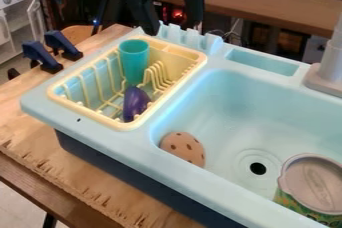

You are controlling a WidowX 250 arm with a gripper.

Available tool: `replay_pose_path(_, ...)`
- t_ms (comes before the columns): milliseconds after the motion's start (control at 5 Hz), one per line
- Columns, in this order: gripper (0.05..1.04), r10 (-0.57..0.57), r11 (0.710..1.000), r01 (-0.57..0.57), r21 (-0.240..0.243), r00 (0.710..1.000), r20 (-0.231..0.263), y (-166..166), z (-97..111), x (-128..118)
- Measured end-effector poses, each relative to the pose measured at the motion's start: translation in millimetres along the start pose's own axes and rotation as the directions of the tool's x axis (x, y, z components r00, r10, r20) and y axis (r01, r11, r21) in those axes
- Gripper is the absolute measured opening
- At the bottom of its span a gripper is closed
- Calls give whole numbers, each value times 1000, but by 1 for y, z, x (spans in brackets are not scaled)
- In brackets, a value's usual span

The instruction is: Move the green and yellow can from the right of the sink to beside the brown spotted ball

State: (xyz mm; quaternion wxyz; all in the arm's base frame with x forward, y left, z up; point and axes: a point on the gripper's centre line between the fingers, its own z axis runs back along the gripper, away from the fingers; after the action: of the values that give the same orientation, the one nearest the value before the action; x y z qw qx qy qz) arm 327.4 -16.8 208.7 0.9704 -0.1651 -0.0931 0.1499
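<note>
Behind the work area is a brown bench (280,3); in front, a wooden table (83,192) carries the light blue toy sink (100,147). Within the sink unit, my reference items are, in descending size: the yellow dish rack (123,124), set in the left of the view; the can (312,184), in the basin at lower right; the teal cup (135,62), upright at the rack's rear; the spotted brown disc (184,148), leaning against the basin's near-left wall; and the purple toy (135,103), in the rack just in front of the cup. For sound handling, I judge that the rack demands a steep approach: keep both fingers clear of its wire prongs, centre them across the chosen item, and lift straight up before any sideways travel. The gripper (174,28) hangs beyond the sink's notched rear edge, fingers spread wide, with nothing between them; it holds nothing, and I cannot confirm contact with that edge.
</note>
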Motion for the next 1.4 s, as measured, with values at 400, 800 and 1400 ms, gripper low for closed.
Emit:
replay_pose_path(400, 1006, -90, 996, 91, 19, 993, -82, -35, -22, -19)
replay_pose_path(800, 1006, -242, 967, 253, 22, 946, -218, -106, -50, -78)
replay_pose_path(1400, 1006, -407, 913, 391, -116, 854, -325, -150, -99, -143)
